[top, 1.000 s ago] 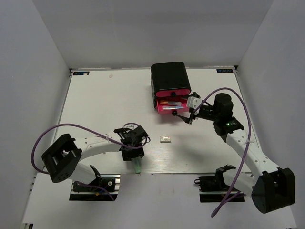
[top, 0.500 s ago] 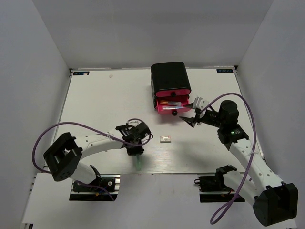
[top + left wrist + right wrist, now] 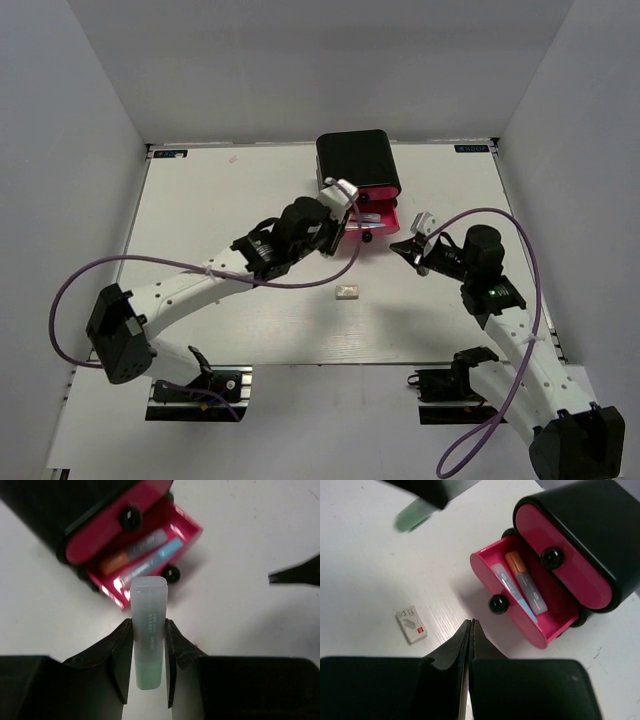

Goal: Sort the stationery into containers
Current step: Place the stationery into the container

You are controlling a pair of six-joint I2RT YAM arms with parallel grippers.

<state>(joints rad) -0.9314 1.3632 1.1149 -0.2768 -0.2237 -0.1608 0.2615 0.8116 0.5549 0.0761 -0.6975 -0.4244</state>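
A pale teal capped plastic stick (image 3: 148, 605) was clamped in the left gripper (image 3: 148, 635), its cap jutting past the fingertips. It hovered just short of the open bright-pink drawer (image 3: 192, 529) of the small black rounded cabinet (image 3: 355, 160) near the tabletop's far edge. An orange stick (image 3: 112, 562) and a light blue stick (image 3: 167, 550) lay inside. The right gripper (image 3: 471, 626), pinched together and empty, hung close by on the right-edge side. A small white eraser (image 3: 347, 292) lay mid-tabletop. Released early or crosswise, the teal stick would likely catch the drawer's front wall and roll away. The arms could also collide.
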